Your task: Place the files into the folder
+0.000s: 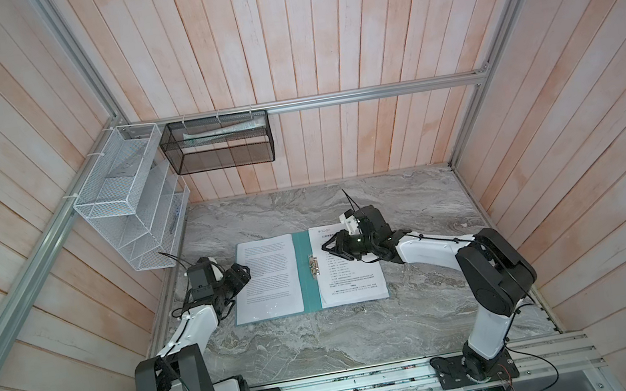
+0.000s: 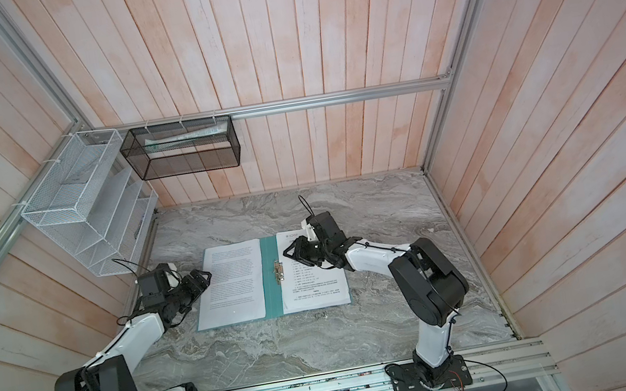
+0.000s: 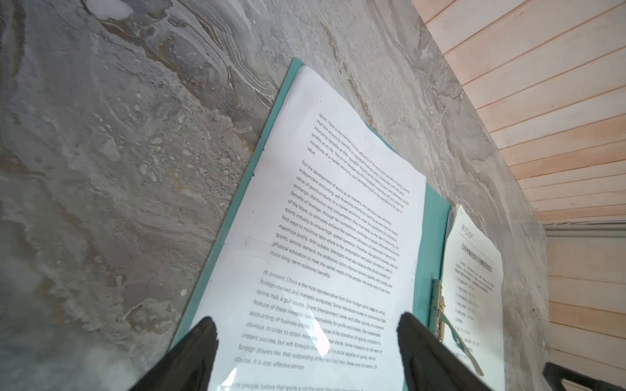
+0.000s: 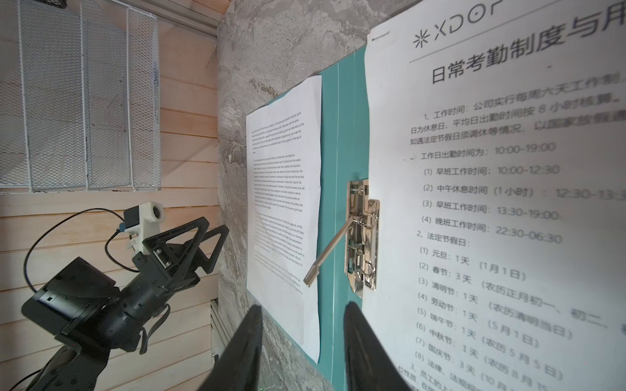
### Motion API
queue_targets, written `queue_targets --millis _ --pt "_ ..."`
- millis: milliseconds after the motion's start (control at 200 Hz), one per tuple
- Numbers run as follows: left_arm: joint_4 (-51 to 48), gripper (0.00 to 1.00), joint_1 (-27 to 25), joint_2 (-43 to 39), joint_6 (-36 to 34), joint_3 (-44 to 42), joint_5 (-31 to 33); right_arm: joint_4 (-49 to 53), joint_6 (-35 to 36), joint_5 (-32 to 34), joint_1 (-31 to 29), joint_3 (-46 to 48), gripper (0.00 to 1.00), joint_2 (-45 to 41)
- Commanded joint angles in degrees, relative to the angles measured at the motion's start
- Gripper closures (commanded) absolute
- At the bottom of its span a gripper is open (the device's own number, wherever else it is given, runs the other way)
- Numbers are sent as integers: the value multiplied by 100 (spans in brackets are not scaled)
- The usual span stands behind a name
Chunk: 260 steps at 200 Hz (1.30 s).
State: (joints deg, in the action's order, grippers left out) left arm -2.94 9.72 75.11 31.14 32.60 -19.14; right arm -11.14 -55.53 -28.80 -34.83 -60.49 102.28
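Note:
The teal folder [image 1: 310,285] [image 2: 274,290] lies open and flat on the marble table. An English-text file [image 1: 267,283] [image 3: 338,220] covers its left half. A file with a logo heading [image 1: 351,279] [image 4: 491,169] lies on the right half, its edge at the silver clip [image 1: 314,265] [image 4: 364,237], whose lever stands raised. My left gripper [image 1: 246,270] [image 3: 306,320] is open at the English sheet's left edge, with nothing between its fingers. My right gripper [image 1: 325,247] [image 4: 303,306] hovers over the logo sheet's upper left, near the spine, jaws apart and empty.
A white wire mesh rack [image 1: 128,207] hangs on the left wall above the table's back left corner. A black mesh basket [image 1: 219,143] with a rolled paper hangs on the back wall. Wooden walls close in three sides; a metal rail [image 1: 357,387] runs along the front.

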Motion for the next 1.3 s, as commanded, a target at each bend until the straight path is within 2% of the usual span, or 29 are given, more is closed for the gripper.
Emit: queue_targets --millis 0,330,775,1296 --pt "116 14 52 143 -49 -96 268 -159 6 -144 -43 -42 62 95" --pt "62 14 62 558 -333 178 665 -229 42 -243 -41 -59 62 213" --pt "249 17 14 1010 -191 133 266 -336 67 -399 -33 -134 62 301" --pt "365 18 -1085 775 382 -113 423 -241 213 -333 276 135 62 35"
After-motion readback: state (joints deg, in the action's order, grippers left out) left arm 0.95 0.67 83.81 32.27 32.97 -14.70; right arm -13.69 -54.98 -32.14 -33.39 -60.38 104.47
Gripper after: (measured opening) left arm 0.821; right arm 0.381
